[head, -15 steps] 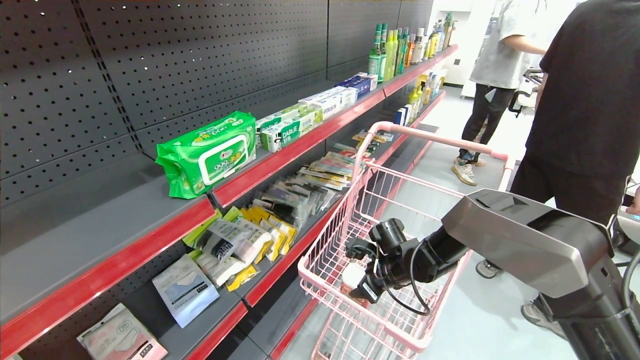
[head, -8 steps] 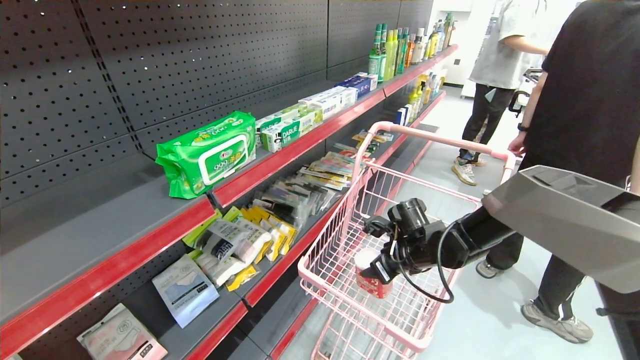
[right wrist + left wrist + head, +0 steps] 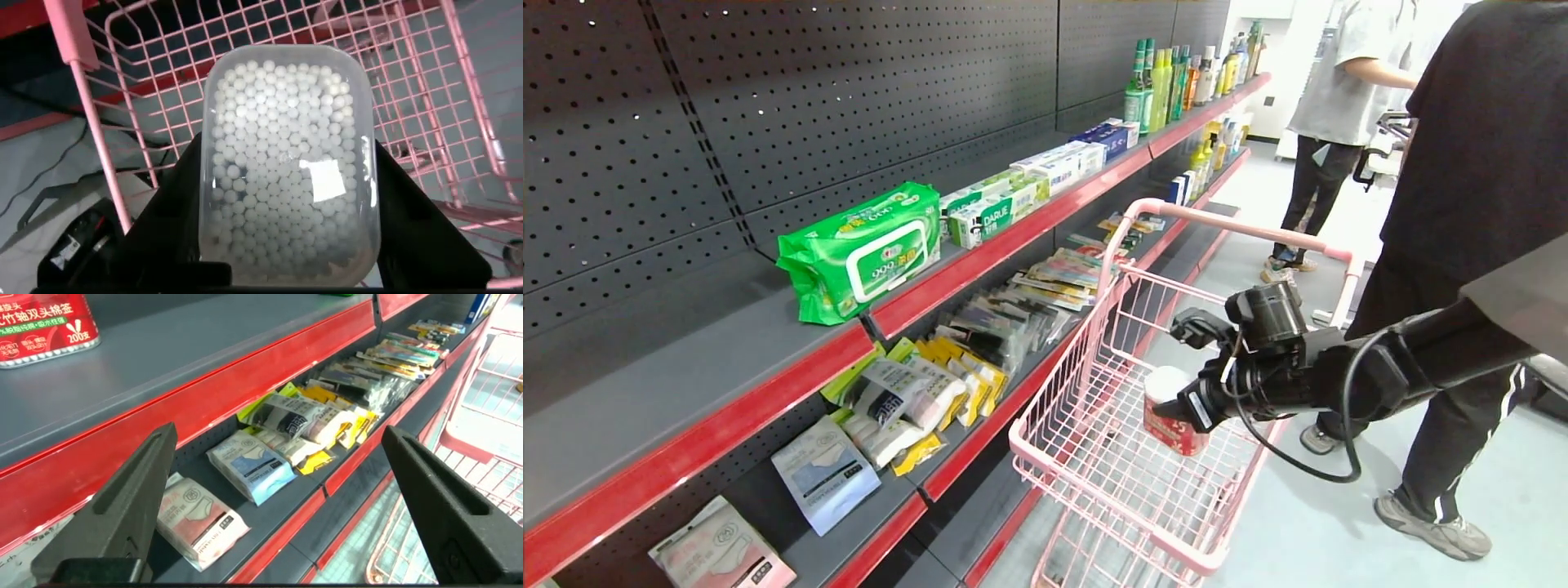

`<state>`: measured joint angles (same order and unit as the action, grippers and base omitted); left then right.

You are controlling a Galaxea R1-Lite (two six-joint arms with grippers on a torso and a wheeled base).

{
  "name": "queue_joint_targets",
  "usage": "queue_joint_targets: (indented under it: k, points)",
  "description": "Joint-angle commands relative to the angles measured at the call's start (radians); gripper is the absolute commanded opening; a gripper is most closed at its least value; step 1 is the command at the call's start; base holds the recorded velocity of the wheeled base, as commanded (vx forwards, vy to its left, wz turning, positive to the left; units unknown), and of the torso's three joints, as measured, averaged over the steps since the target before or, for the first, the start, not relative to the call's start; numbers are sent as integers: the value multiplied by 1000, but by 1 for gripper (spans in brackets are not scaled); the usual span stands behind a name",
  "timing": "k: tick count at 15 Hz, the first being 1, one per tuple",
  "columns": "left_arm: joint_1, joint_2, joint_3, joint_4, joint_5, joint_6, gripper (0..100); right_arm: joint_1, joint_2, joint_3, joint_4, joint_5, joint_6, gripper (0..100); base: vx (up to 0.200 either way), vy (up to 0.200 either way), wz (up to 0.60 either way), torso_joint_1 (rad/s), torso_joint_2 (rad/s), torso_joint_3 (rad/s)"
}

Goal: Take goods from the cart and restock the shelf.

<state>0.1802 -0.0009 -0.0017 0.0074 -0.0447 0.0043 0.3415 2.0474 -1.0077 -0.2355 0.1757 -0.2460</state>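
My right gripper is shut on a cotton swab tub with a clear lid and red label, held above the basket of the pink cart. In the right wrist view the tub sits between the black fingers, white swab tips showing through the lid, the cart's wire beneath. My left gripper stands open with nothing in it, facing the shelf. A similar red-labelled tub stands on the top shelf board.
On the grey top shelf lie a green wipes pack and toothpaste boxes, with bottles farther along. Bare board lies on the near side of the wipes. Packets crowd the lower shelf beside the cart.
My right arm has lifted the cotton swab tub up from low in the cart and carried it to the right, farther from the shelf.
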Motion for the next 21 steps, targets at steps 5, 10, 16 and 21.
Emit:
queue_joint_targets:
  k: [5, 10, 16, 21]
  points:
    - [1, 1, 0, 0, 0, 0, 100, -50, -457, 129, -2, -65, 2, 0, 0, 0, 0, 0, 0, 0]
    - [1, 1, 0, 0, 0, 0, 100, -52, -662, 277, -2, -98, -6, 0, 0, 0, 0, 0, 0, 0]
    - [1, 1, 0, 0, 0, 2, 100, -55, -740, 325, -4, -79, -1, 0, 0, 0, 0, 0, 0, 0]
    - [1, 1, 0, 0, 0, 0, 100, -73, -736, 327, -4, -59, -1, 0, 0, 0, 0, 179, -416, -245]
